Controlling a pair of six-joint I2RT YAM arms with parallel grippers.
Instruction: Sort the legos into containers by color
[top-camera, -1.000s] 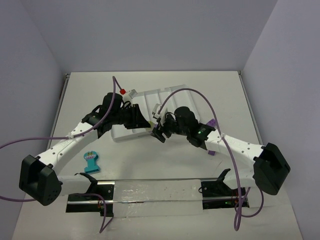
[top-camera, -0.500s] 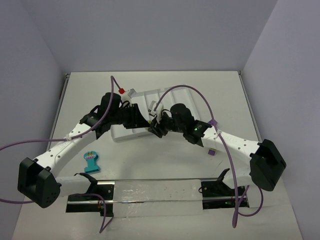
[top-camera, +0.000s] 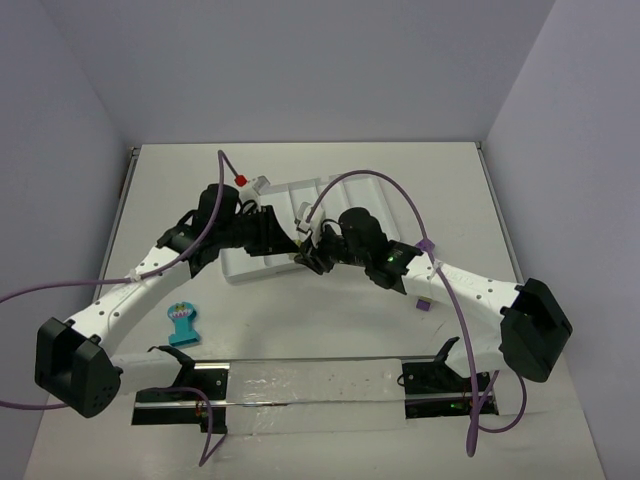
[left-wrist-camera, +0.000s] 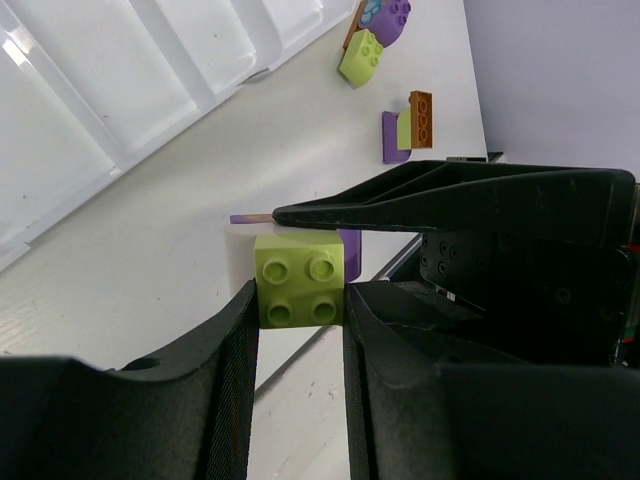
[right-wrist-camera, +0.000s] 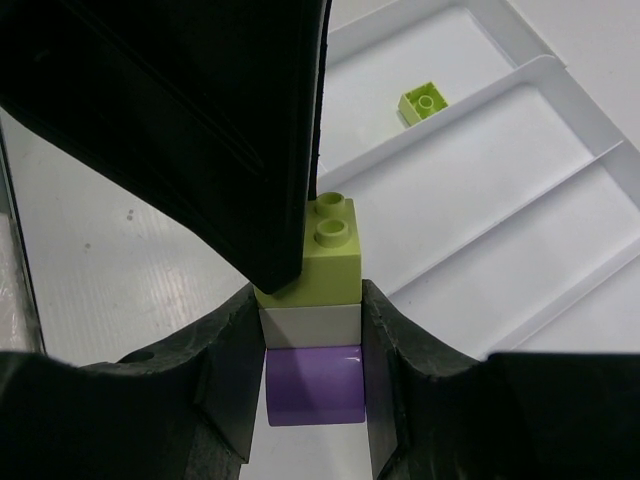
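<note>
Both grippers meet over the near edge of the white tray (top-camera: 335, 192). My left gripper (left-wrist-camera: 298, 312) is shut on a lime green brick (left-wrist-camera: 298, 279). That brick tops a small stack: lime green (right-wrist-camera: 322, 255), a white brick (right-wrist-camera: 310, 324), and a purple brick (right-wrist-camera: 313, 386). My right gripper (right-wrist-camera: 312, 345) is shut on the white and purple bricks. In the top view the left gripper (top-camera: 291, 243) and the right gripper (top-camera: 306, 256) touch tips. One small lime green brick (right-wrist-camera: 423, 101) lies in a tray compartment. A teal comb-like piece (top-camera: 183, 323) lies at the near left.
A loose purple brick (top-camera: 424, 302) lies beside the right arm. In the left wrist view a lime green brick (left-wrist-camera: 361, 57), a purple brick (left-wrist-camera: 389, 16), an orange-brown brick (left-wrist-camera: 421, 117) and a flat purple piece (left-wrist-camera: 391, 138) lie on the table past the tray (left-wrist-camera: 150, 90).
My right gripper has closed on the stack beside the left gripper at the tray's edge.
</note>
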